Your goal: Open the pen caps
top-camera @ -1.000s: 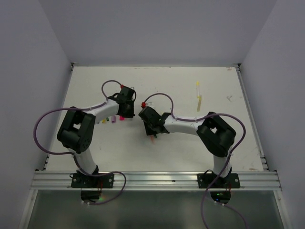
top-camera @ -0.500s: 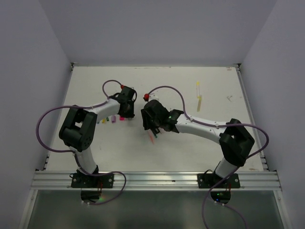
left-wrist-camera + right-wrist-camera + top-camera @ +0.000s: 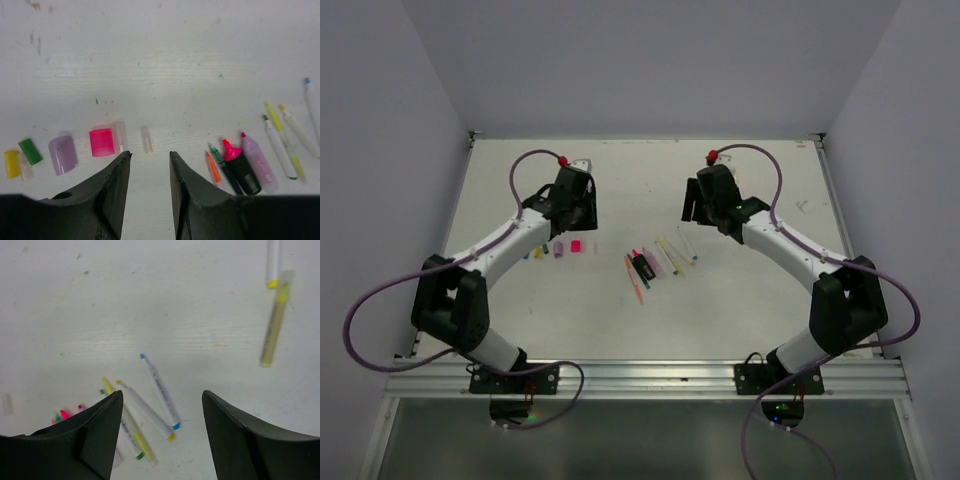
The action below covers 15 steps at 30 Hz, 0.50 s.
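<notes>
No text, label, brand, number or sign can be read in any view. The barrels of the pens (image 3: 257, 162) and the caps (image 3: 101, 142) show plain colour only; any print on them is too small or blurred to read.

Robot lab cell: scuffed white table (image 3: 620, 330), bare grey walls (image 3: 380, 150) on three sides, aluminium mounting rail (image 3: 650, 378).

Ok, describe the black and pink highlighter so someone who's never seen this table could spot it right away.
On the white table, look at the fan of pens midway between the two arms. The highlighter lies in its left half, between a thin green-tipped pen and a fat lilac pen. It alone has a black body and bright pink tip.
</notes>
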Tool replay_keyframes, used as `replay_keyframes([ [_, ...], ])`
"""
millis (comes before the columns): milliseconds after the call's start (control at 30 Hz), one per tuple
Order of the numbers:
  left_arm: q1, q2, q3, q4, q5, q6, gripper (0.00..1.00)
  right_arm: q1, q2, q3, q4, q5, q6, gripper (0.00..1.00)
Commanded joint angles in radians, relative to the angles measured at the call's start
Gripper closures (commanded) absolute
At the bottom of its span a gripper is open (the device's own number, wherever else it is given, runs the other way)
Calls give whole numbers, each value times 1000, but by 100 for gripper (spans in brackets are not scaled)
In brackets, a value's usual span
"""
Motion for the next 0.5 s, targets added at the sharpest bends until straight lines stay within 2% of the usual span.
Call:
replay_keyframes([
  [0, 4, -149, 48, -5, -38, -5, 58, -112, 39, 25, -17, 12, -46, 32],
  [133, 6, -308, -16, 39, -93, 29, 41, -215, 148, 85, -9, -19, -68, 32],
  [333, 10, -499, -114, 44, -240, 85, 4, -329, 293, 186, 37, -42, -101, 37],
  [467, 12, -628, -214, 76, -308, 112, 0, -372, 399, 280, 40, -32, -134, 43],
])
